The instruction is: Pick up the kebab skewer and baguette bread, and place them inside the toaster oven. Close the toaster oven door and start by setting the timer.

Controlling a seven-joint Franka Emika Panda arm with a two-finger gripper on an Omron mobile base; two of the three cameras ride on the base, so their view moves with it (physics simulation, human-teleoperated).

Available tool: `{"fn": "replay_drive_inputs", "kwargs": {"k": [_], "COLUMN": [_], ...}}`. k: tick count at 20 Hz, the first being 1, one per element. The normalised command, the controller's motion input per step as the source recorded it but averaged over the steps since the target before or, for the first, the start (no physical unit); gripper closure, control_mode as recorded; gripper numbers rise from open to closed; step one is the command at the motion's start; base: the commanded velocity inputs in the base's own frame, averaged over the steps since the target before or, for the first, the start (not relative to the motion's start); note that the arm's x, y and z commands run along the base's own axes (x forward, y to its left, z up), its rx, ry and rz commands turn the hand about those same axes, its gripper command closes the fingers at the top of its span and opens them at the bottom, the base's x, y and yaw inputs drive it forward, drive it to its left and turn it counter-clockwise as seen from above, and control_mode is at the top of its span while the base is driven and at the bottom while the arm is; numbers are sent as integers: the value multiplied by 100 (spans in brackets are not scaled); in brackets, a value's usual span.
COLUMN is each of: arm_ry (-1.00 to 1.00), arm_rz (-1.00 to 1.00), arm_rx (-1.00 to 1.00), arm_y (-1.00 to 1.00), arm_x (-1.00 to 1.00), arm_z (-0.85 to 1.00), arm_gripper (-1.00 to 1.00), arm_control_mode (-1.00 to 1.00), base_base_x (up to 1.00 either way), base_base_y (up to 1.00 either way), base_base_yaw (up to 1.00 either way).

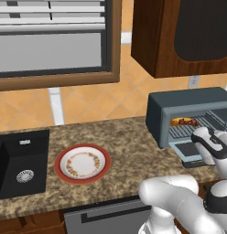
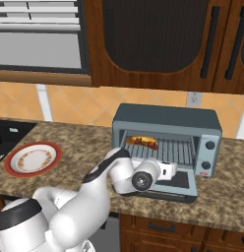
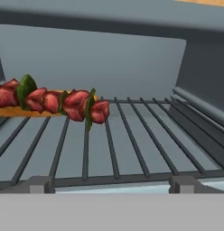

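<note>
Inside toaster oven (image 2: 166, 123), kebab skewer (image 3: 55, 100) lies left of the wide-open gripper (image 2: 169, 170).

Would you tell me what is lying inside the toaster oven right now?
On the wire rack of the toaster oven lies the kebab skewer, with the baguette bread mostly hidden behind it.

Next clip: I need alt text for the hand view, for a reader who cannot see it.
A kebab skewer of red meat chunks and green leaves lies on the left of the wire rack inside the blue-grey toaster oven, with a strip of golden baguette bread showing right behind it. The right side of the rack is bare.
</note>
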Motion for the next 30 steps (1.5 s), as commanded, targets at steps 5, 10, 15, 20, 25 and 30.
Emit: {"fn": "replay_drive_inputs", "kwargs": {"k": [5, 10, 15, 20, 25, 30], "arm_ry": [-3, -2, 0, 0, 0, 0], "arm_rz": [0, 0, 0, 0, 0, 0], "arm_rx": [0, 0, 0, 0, 0, 0], "arm_y": [0, 0, 0, 0, 0, 0], "arm_x": [25, 25, 25, 24, 23, 19], "arm_z": [0, 0, 0, 0, 0, 0], "arm_gripper": [-100, -100, -100, -100, -100, -100], "arm_control_mode": [-100, -100, -100, -100, -100, -100], "base_base_x": [0, 0, 0, 0, 0, 0], "base_base_y": [0, 0, 0, 0, 0, 0], "base_base_yaw": [0, 0, 0, 0, 0, 0]}}
